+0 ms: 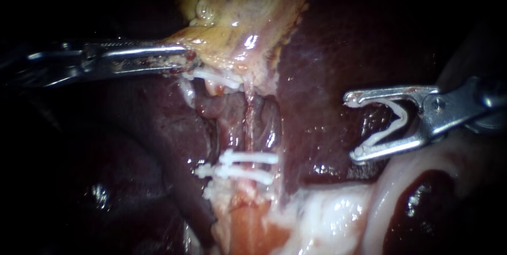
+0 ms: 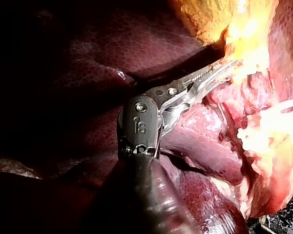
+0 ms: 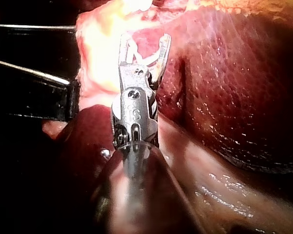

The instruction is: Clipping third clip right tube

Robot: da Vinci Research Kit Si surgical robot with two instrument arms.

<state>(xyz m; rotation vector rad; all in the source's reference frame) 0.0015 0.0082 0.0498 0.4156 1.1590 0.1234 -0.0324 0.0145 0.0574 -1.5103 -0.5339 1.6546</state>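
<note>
Right instrument: jaws spread wide, both holding an open white V-shaped plastic clip between them. It sits over the dark red liver, well apart from the pinkish tubes. Left instrument: jaws clamped on the yellowish gallbladder edge. Two closed white clips cross the tubes lower down, and a third closed white clip lies beside the left jaws. Can't tell which tube is the right one.

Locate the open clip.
Endoscope view, right side: the open clip sits in the right instrument, over the liver, well right of the pair of closed clips.
</note>
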